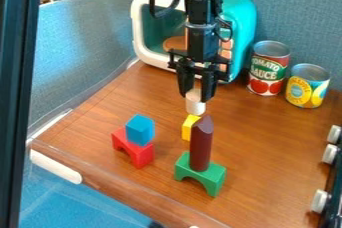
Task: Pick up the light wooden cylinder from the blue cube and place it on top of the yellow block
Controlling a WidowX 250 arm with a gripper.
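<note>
A wood-brown counter point(280, 142). Nearest, a green arch point(214, 177) bears a dark red pointed column point(201, 144); beside it, a red arch point(141, 155) bears a blue cube point(139, 130). Beyond, near a yellow block point(189, 129), the claw point(195, 93) is closed on a white cylinder point(195, 105): likely light, stiff, slightly slippery, best pinched across its round sides.

Toy-kitchen setup: teal microwave point(242, 17) top centre, food cans point(268, 68) upper right, white knobs point(329, 154) right edge, fabric partitions point(294, 14) behind.
</note>
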